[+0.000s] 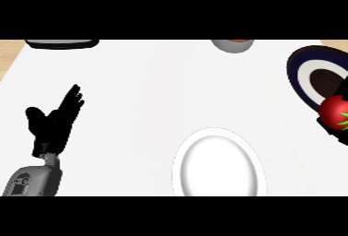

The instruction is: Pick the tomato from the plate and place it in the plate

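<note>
A red tomato [334, 112] with a green stalk shows at the right edge, held by my right hand [334, 132], whose black fingers curl round it from below and behind. It hangs over the lower rim of a dark blue plate [299, 73] with a white ring and dark centre. A white plate [219, 165] lies on the counter at lower centre, left of the tomato. My left hand [53, 124] rests open at the left, fingers straight and pointing up.
A grey bowl [232, 44] sits at the counter's far edge, centre right. A dark tray-like object [61, 44] lies at the far left. The white counter [149, 92] spans the view, with a wooden strip along its left edge.
</note>
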Tool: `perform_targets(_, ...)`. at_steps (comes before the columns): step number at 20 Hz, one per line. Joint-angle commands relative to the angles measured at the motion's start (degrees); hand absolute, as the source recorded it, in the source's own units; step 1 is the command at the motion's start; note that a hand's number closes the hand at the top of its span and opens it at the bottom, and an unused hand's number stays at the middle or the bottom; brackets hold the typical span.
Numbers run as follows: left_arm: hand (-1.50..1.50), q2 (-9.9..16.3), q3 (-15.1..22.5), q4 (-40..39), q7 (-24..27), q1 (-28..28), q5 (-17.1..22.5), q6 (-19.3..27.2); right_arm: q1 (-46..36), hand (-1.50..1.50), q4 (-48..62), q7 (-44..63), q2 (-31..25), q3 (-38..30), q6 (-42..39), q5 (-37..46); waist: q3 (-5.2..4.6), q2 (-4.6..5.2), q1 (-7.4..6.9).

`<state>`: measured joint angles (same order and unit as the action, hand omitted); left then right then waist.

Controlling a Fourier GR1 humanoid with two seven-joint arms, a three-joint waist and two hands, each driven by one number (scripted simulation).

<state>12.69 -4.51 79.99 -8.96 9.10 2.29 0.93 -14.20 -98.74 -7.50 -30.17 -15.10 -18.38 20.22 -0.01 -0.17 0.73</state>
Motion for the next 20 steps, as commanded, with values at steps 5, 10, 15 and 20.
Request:
perform_targets(5,0.00,-0.4,0.1,2.4,-2.5,0.3,0.1,0.1,-4.9,1.50,13.0,1.6,-3.8,-12.9,0.5,-6.7,0.04,0.24,-1.04)
perform_targets(10,0.00,-1.7,2.1,5.2,-3.5,-0.4,-1.3,0.5,-13.0,1.50,30.8,-0.4,-8.4,-13.9,1.4,-5.0,0.06,0.40,-1.78)
perform_targets(15,0.00,0.1,-1.2,-3.5,1.3,4.0,0.6,-2.6,-18.6,1.50,48.3,-9.3,-11.5,-13.4,6.5,-0.2,0.07,0.84,-2.06)
perform_targets(20,0.00,-0.8,0.3,1.2,-1.2,2.0,-0.5,-1.6,-22.5,1.50,64.6,-19.7,-16.1,-13.2,9.4,3.5,0.22,1.17,-3.42)
